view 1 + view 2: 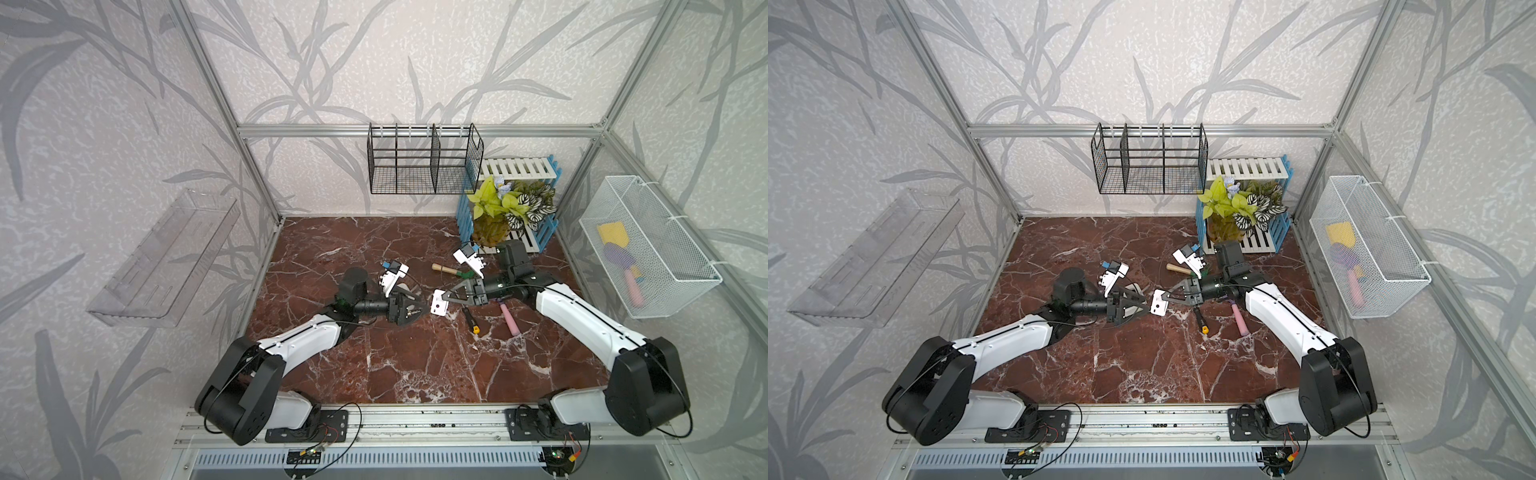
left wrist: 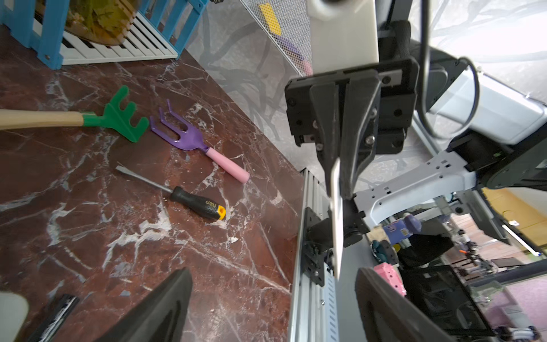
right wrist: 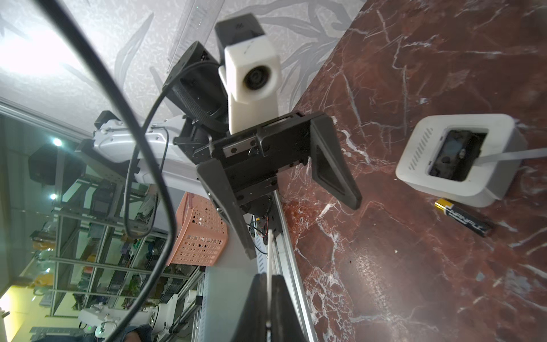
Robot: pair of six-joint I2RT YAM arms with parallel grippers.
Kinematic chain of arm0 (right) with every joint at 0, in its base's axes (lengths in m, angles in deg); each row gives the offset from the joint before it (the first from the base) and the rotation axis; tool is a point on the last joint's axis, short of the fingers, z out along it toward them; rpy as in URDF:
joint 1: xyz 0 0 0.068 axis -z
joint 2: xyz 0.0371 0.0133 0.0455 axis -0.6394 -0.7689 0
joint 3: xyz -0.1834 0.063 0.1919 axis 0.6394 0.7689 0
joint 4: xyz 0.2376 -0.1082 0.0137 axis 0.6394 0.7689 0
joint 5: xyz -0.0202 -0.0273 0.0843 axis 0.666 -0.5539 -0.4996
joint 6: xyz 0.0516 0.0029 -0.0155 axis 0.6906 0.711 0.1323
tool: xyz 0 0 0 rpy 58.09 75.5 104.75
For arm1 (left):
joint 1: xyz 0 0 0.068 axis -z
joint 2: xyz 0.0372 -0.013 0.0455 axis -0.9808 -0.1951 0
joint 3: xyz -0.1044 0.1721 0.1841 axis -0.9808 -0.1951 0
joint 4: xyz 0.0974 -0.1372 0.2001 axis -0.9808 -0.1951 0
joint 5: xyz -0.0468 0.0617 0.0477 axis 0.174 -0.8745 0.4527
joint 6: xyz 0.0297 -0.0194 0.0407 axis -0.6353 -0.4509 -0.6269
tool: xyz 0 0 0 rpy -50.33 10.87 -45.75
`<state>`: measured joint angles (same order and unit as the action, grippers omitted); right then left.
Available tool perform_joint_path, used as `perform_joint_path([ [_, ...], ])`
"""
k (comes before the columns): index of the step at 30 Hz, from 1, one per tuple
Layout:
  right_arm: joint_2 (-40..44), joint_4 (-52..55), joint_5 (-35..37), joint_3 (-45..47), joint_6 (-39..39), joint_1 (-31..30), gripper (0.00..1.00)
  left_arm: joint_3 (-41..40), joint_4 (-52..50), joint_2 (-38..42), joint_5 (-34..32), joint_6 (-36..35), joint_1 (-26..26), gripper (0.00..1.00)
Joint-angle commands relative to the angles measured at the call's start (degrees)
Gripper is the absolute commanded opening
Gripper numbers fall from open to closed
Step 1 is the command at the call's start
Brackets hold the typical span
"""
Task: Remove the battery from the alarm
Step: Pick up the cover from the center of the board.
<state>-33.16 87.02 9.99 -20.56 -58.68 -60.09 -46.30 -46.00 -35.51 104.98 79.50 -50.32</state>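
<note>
Right gripper point(image 1: 444, 296) clenched on thin white cover plate point(image 1: 439, 308); left gripper point(image 3: 303, 230) released, empty. Battery point(image 3: 463, 218) lies on marble table point(image 3: 414, 281), just beside open-backed alarm point(image 3: 414, 160).

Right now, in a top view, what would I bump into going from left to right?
Clear shelf → left gripper → white cover plate, pinched by the right gripper → screwdriver → pink-handled fork → white mesh basket.
</note>
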Motion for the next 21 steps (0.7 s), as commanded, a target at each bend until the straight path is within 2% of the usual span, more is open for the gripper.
perform_joint_path([
  [1,0.7,0.5,-1.9,-1.7,-1.9,-0.4,0.0,3.2,4.5,-3.0,5.5,2.8,1.3,0.73],
  [3,0.9,1.8,-1.4,-2.0,-3.0,-0.4,0.0,4.1,6.7,-4.4,7.7,5.4,1.9,0.62],
  [6,1.0,3.2,-0.8,-2.3,-4.6,-0.3,0.0,4.3,8.7,-5.0,9.7,7.4,2.8,0.54],
  [9,1.1,3.3,-0.5,-2.5,-4.7,-0.4,0.0,5.2,8.4,-5.5,11.2,7.9,3.1,0.31],
  [12,1.5,3.7,0.6,-2.9,-5.0,-0.4,0.01,5.8,8.2,-5.7,11.4,8.2,3.1,0.14],
  [14,2.7,3.0,2.9,-2.6,-3.2,-0.4,0.16,5.6,7.7,-5.2,10.0,7.6,3.0,0.06],
  [16,4.3,-3.9,5.5,-0.8,4.6,-0.1,0.27,4.6,7.9,-4.0,7.4,6.8,3.0,0.02],
  [18,7.0,-17.5,9.8,4.3,17.5,-0.1,0.39,2.8,10.5,-2.4,3.4,7.2,3.0,0.0],
  [20,8.9,-34.4,13.7,10.5,33.9,-1.5,0.45,1.1,14.4,-0.9,-0.4,8.8,3.2,0.0],
  [21,9.5,-38.7,15.7,12.7,37.4,-2.9,0.46,0.1,16.8,-0.5,-2.0,9.9,3.3,0.0],
])
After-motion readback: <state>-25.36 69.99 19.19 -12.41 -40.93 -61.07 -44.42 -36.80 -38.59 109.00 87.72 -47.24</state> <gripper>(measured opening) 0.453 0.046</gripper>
